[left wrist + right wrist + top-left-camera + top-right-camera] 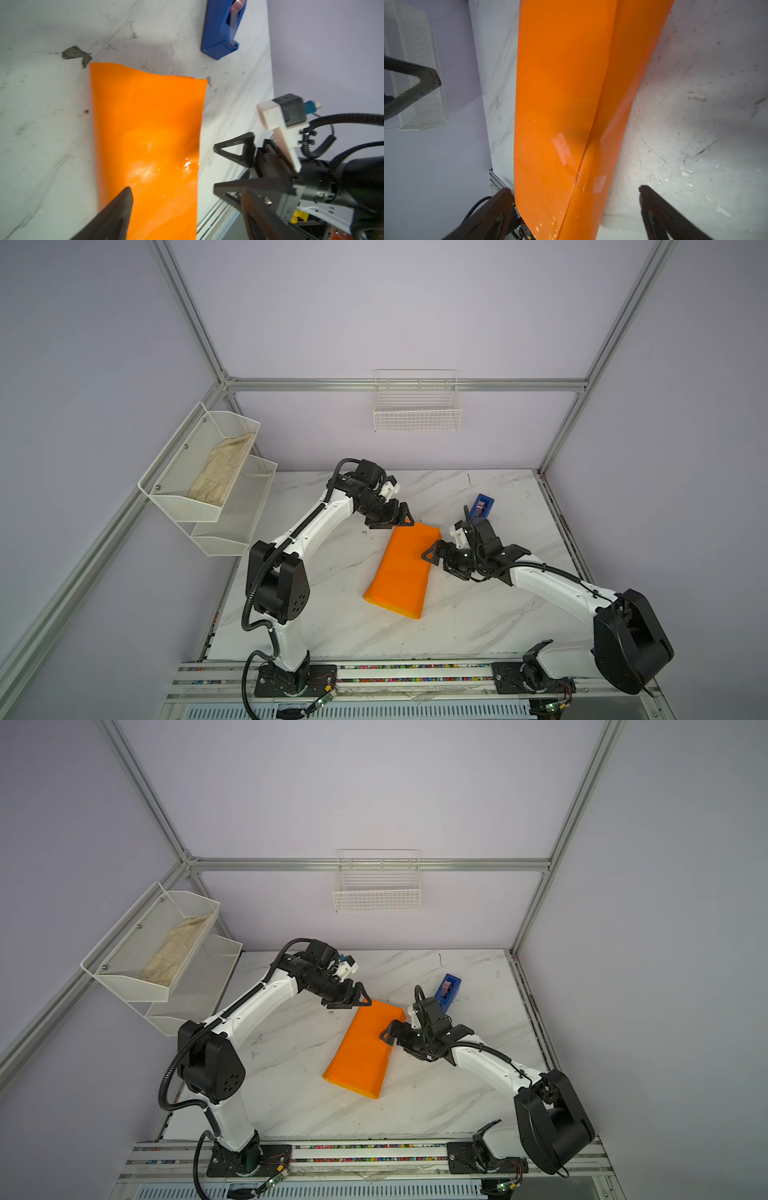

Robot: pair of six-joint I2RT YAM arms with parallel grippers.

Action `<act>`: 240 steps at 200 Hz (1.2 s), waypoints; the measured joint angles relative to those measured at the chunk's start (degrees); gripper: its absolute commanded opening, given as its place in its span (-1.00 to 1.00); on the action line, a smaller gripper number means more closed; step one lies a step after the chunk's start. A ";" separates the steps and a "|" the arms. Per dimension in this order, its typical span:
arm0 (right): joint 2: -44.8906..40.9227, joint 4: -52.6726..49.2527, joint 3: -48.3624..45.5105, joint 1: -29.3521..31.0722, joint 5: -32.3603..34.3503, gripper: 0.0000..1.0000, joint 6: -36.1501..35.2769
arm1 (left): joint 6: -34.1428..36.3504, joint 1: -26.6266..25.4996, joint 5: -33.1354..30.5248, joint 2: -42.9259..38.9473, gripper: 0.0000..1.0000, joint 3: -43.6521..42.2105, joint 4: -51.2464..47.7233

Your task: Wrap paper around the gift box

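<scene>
The paper [401, 568], folded into a long orange parcel on the marble table [478, 614], runs lengthwise from the left gripper [395, 522] at its far end toward the robot, the right gripper [440, 564] beside its long edge, both pincers spread and empty; no gift box shows.

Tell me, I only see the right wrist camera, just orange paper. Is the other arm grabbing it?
Observer: No. In both top views the left gripper hangs open over the far corner of the paper.
Operator: Where's the tape?
Observer: The blue tape dispenser stands on the table past the right gripper, apart from the paper.
Operator: What's in that white shelf?
Observer: A pale cloth lies in its upper tier.
</scene>
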 measured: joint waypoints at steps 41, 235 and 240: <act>6.21 8.92 -3.04 0.37 -0.92 0.69 4.74 | 3.08 2.95 -0.94 -0.04 0.73 -11.06 1.16; 37.94 17.79 26.71 -0.09 -6.43 0.29 1.46 | 1.42 11.89 8.63 9.38 0.49 -13.99 12.04; 38.36 17.33 27.52 -0.31 -6.43 0.29 0.94 | 1.29 11.91 8.50 9.57 0.49 -13.62 12.11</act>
